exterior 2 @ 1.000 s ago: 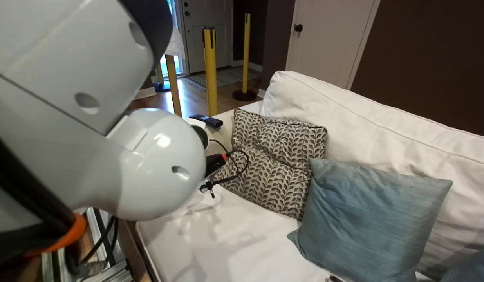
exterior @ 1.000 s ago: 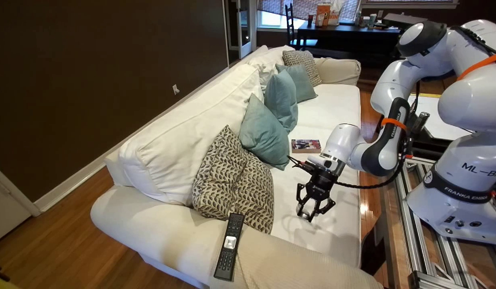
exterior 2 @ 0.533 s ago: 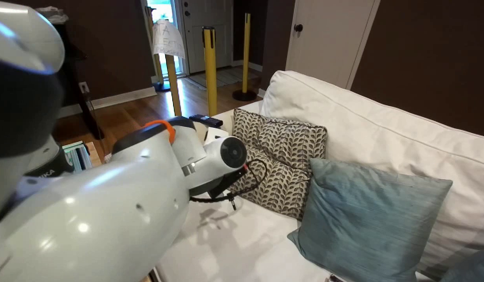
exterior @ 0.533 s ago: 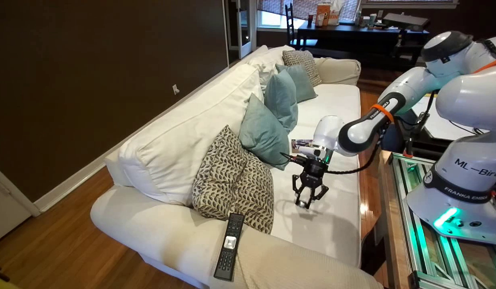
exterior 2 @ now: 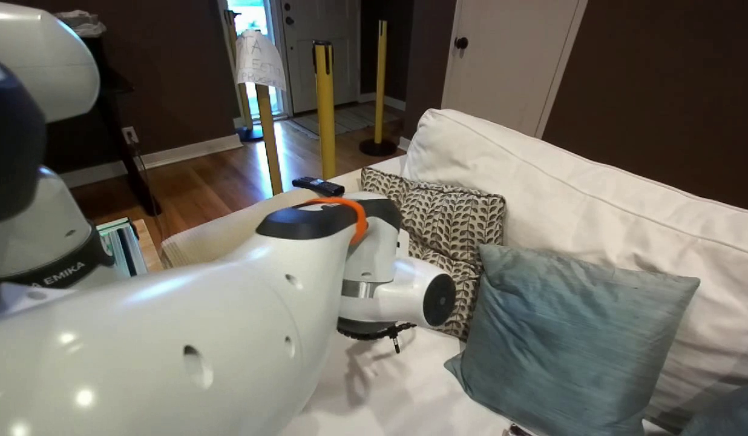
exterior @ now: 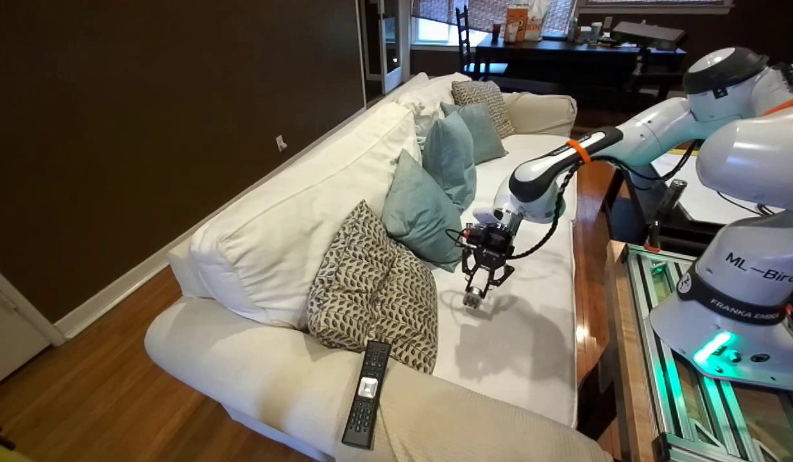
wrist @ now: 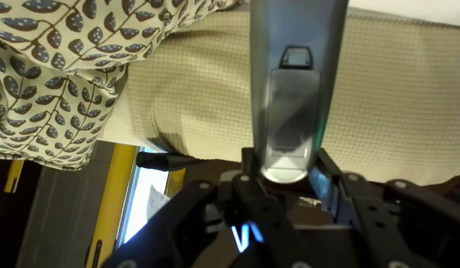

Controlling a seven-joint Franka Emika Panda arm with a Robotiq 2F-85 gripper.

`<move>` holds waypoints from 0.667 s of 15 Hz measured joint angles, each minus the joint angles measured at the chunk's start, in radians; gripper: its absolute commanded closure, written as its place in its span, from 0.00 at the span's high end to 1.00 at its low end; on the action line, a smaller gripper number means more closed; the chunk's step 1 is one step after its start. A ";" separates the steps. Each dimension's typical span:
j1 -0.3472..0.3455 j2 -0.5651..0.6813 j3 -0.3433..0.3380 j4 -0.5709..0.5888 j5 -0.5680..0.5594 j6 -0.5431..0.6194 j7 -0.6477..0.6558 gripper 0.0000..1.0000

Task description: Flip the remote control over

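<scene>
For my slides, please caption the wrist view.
The tool grips the slim remote control near one end, leaf-patterned pillow and cream armrest beyond.

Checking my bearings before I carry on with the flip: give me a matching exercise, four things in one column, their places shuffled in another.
1. pale remote control
2. black remote
3. teal pillows
4. yellow posts

A. lying on the sofa arm, buttons up
B. standing beyond the sofa arm
C. held in the gripper
D. leaning on the sofa back

Pairs: 1-C, 2-A, 3-D, 4-B
</scene>
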 measured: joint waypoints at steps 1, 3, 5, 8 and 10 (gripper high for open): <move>0.016 0.000 -0.001 0.028 0.055 -0.034 -0.035 0.15; 0.054 0.000 -0.009 0.092 0.158 -0.116 -0.092 0.15; 0.095 0.001 -0.025 0.152 0.242 -0.188 -0.132 0.15; 0.161 0.001 -0.066 0.238 0.345 -0.271 -0.177 0.15; 0.209 0.000 -0.099 0.283 0.385 -0.287 -0.202 0.15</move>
